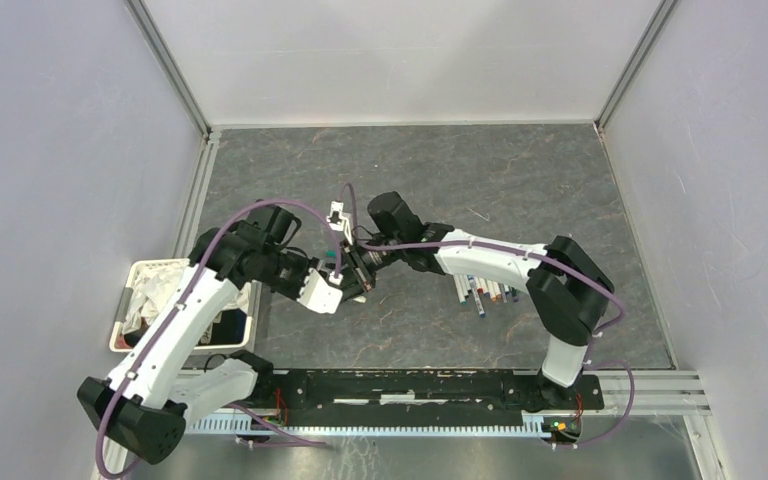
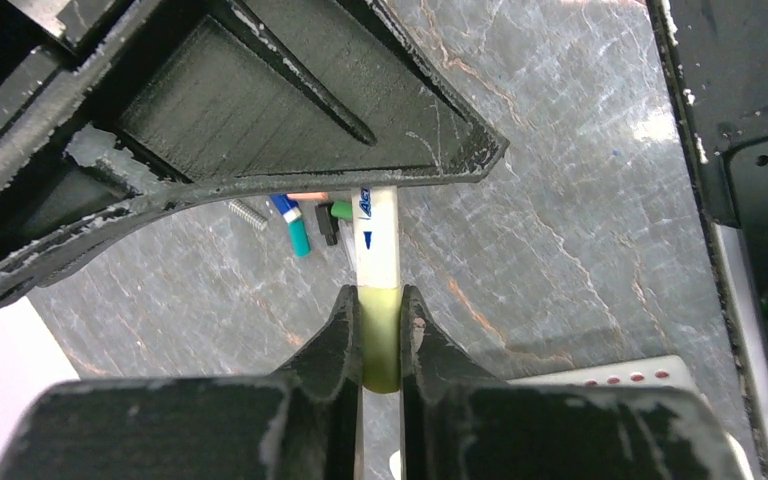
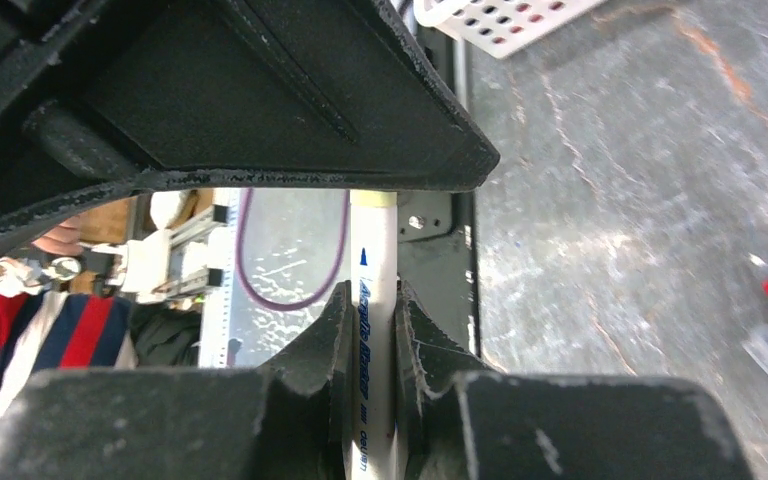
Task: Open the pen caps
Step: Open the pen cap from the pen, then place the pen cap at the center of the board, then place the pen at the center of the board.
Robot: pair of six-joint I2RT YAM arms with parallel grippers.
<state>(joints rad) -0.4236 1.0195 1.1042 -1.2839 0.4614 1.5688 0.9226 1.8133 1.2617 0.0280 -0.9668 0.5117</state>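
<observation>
Two grippers on one pen, from above: left gripper (image 1: 353, 282) and right gripper (image 1: 365, 262) nose to nose over the middle of the table (image 1: 410, 180), probably so that one end can be pulled against the other. Reaches in from the left with the elbow raised and the forearm slanting right. Comes in from the right with a long forearm laid almost level and the wrist turned toward its partner. Leaves the spare pens (image 1: 485, 293) in a loose row under the right forearm, well apart from the grip, and the basket (image 1: 160, 264) at the left edge.

From the left wrist: pinches the yellow-green cap (image 2: 382, 340) narrowly, one finger pressed on each side. Shows the white barrel of the pen (image 2: 377, 235) running straight away from the jaws. Looks like a hold made for drawing the cap off along the pen's axis.

From the right wrist: clamps tight on the printed white barrel, jaws narrow around it. Acts as the anchor, by the look of it. Holds the pen in the air between both wrists, cap still seated, not yet opened.
</observation>
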